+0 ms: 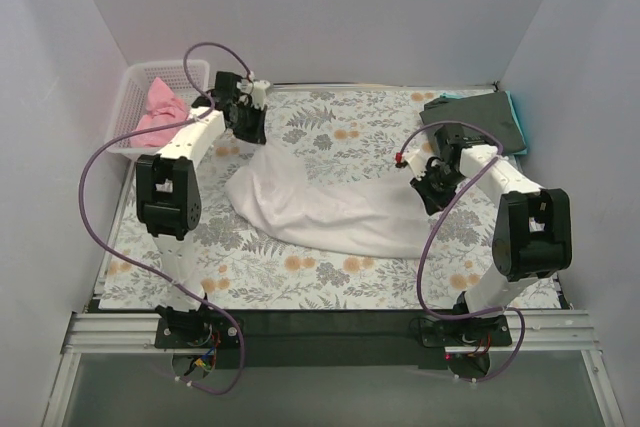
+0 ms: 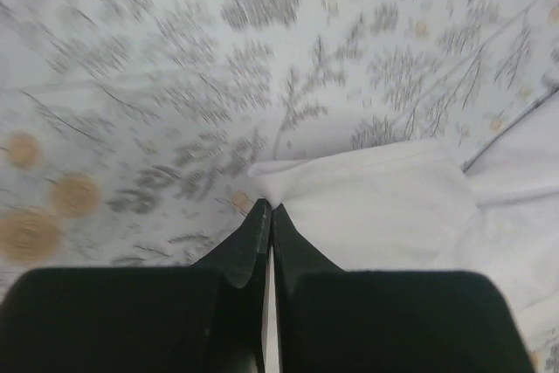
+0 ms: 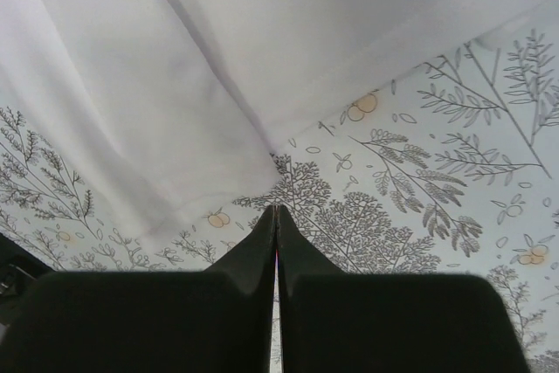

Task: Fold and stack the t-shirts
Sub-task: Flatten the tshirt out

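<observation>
Your left gripper (image 2: 271, 209) has its fingers (image 2: 249, 246) pressed together on a corner of the white t-shirt (image 2: 376, 207). The hem comes straight out of the tips, and in the overhead view the cloth tents up to them.

Your right gripper (image 3: 276, 212) is also closed tip to tip. The shirt's edge ends just ahead of those tips, though, with the floral table cloth (image 3: 393, 207) showing between. I cannot make out any cloth in that pinch, so check it before you pull.

The shirt lies as a rumpled band across the middle of the table, between your two arms, and is not yet spread flat. By my judgement you are at the spreading step. Get a sure hold on the right, then draw the two ends apart evenly and low until the creases run out. Lay the shirt down without dragging the table cloth.

The white lattice basket (image 1: 127, 107) at the far left corner holds the pink t-shirt (image 1: 160, 112), bunched and unfolded. At the far right, in no container, the dark grey-green t-shirt (image 1: 475, 117) lies flat on the teal t-shirt (image 1: 517, 122), of which only the right edge shows.
</observation>
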`<state>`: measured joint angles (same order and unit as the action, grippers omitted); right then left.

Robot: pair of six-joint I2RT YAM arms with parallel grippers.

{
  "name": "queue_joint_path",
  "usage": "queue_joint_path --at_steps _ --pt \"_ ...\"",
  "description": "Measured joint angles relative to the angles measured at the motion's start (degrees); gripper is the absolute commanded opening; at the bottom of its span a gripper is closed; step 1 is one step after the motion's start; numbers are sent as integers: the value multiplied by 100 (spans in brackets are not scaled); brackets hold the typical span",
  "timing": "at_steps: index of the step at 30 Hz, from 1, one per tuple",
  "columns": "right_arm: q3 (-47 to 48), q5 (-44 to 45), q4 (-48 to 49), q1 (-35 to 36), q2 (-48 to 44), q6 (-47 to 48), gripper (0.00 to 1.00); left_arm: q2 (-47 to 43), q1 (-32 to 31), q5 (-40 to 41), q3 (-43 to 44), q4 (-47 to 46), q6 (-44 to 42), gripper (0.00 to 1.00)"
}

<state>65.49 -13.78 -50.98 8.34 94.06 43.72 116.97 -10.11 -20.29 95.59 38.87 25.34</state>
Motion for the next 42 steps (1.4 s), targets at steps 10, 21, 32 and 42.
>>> queue_joint_path --at_steps 10,21,32,42 --pt "588 -9 11 -46 -26 -35 1 -352 732 -417 1115 -50 -31 0" --pt "1167 -363 28 146 461 -629 32 -791 723 -612 -225 61 -245 0" --pt "1165 -699 350 960 1316 -1397 47 -973 732 -612 -136 122 -330 0" --pt "1165 -796 494 1231 1617 -1561 42 -970 739 -608 -107 120 -345 0"
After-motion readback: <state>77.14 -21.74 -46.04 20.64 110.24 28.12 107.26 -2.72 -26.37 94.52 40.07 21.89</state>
